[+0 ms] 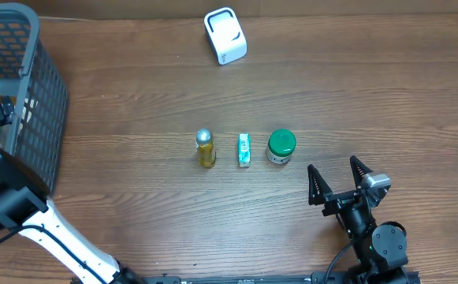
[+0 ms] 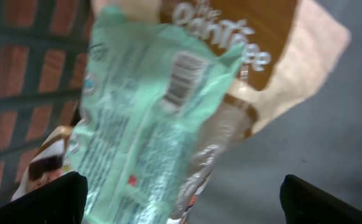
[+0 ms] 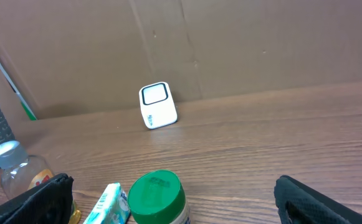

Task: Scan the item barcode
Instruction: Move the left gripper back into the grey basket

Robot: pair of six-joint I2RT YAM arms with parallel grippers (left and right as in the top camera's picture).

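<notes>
A brown wood-grain desk point(image 1: 134, 87) fills the overhead view. At its far left corner stands a dark grey plastic basket point(image 1: 43, 102) with open mesh walls. Along the desk's far edge rises a plain brown cardboard wall point(image 3: 261, 43).

The table point(image 1: 134, 95) is brown wood grain, smooth with a low sheen. At its left edge the basket point(image 1: 31, 95) is matt dark grey plastic mesh. Near the far edge the scanner point(image 1: 225, 35) is glossy white plastic. Mid-table, the bottle point(image 1: 205, 148) is clear plastic with a silvery cap, the box point(image 1: 244, 150) printed card, the jar point(image 1: 281, 146) lidded in smooth green plastic. The left wrist view shows a packet point(image 2: 143, 124) of crinkled, shiny mint-green film against a glossy tan bag point(image 2: 280, 56)
</notes>
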